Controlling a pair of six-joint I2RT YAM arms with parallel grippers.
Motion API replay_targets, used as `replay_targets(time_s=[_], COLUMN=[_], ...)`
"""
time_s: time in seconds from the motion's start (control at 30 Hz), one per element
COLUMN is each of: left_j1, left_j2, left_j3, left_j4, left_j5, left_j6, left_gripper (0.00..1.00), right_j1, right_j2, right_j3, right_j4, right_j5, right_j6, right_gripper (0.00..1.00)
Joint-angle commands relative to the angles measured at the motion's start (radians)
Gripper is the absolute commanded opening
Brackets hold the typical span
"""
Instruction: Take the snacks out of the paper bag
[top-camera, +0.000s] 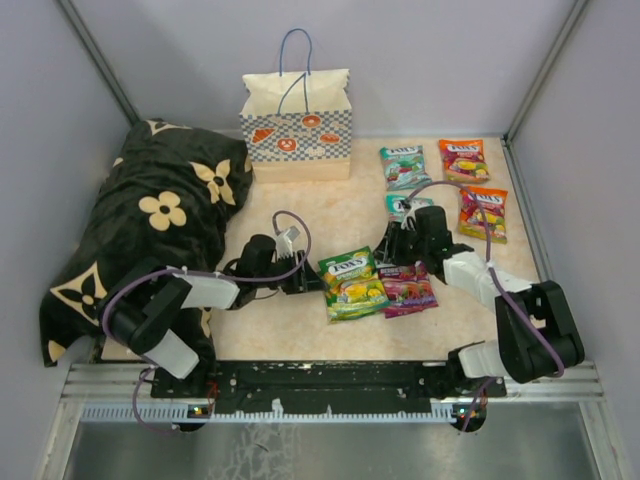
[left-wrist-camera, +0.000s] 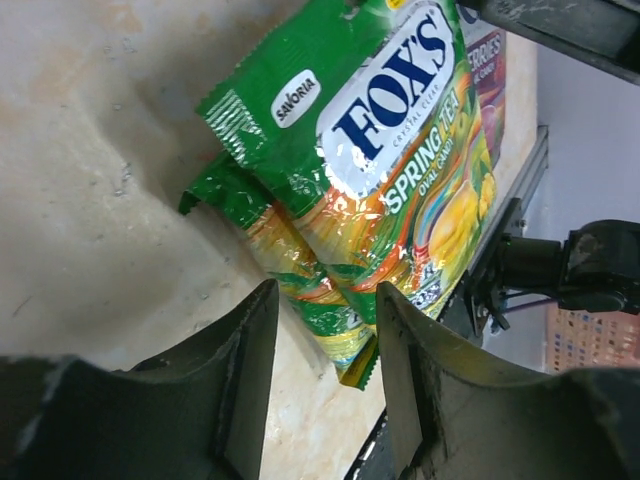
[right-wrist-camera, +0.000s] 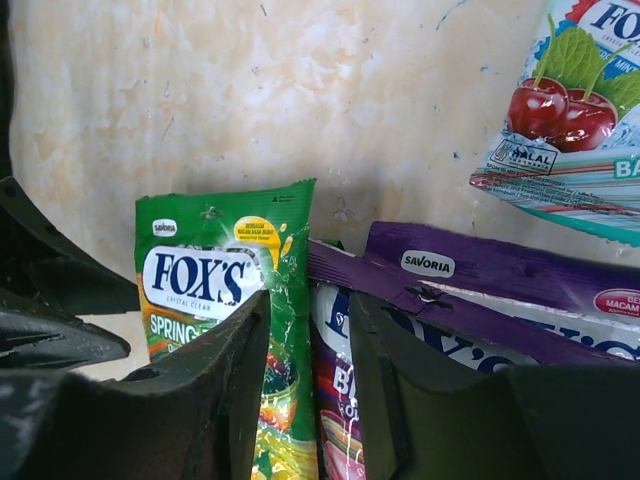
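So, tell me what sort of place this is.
Probably a robot test cell: grey panel walls box in a tabletop, with the left arm and right arm bolted to a metal rail.

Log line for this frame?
paper bag: upright | green packets: on table | left fingers: open | right fingers: open, by purple packet

The cream, checker-banded paper bag (top-camera: 296, 130) stands upright at top centre, with green packets (top-camera: 352, 283) and purple packets (top-camera: 407, 288) flat at centre, and teal packets (top-camera: 404, 166) and orange packets (top-camera: 463, 159) flat at upper right.
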Motion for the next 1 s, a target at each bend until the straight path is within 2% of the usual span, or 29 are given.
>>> replay_targets(time_s=[0.0,0.4,0.5,0.53,0.7,0.77,0.83,0.97], left_j1=[-0.012,-0.013,-0.013,-0.013,-0.014,-0.01,-0.005,0.036], left_j2=[0.049,0.089,0.111,0.117,0.123,0.1,0.067,-0.018], left_j3=[-0.019,-0.006,-0.01,-0.008,-0.001,0.008,0.032,0.115], left_j4=[0.216,0.23,0.265,0.283,0.322,0.298,0.24,0.015], left_j5=[0.077,0.082,0.091,0.096,0.094,0.07,0.04,-0.028], left_j6=[-0.081,-0.104,-0.119,-0.128,-0.167,-0.161,-0.129,-0.017], left_gripper=[0.48,0.44,0.4,0.37,0.09,0.0,0.0,0.0], right_j1=[0.011,0.058,0.061,0.061,0.065,0.074,0.092,0.149], right_j2=[-0.016,-0.022,-0.023,-0.024,-0.051,-0.062,-0.064,-0.049], right_j3=[-0.02,-0.036,-0.039,-0.035,-0.007,0.012,0.039,0.112], right_j4=[0.048,0.003,0.009,0.008,-0.002,-0.01,-0.019,-0.012], right_j5=[-0.027,-0.046,-0.057,-0.057,-0.051,-0.042,-0.032,0.002], right_j6=[-0.024,-0.03,-0.025,-0.024,-0.001,0.01,0.017,0.044], right_gripper=[0.38,0.38,0.29,0.25,0.04,0.0,0.0,0.0])
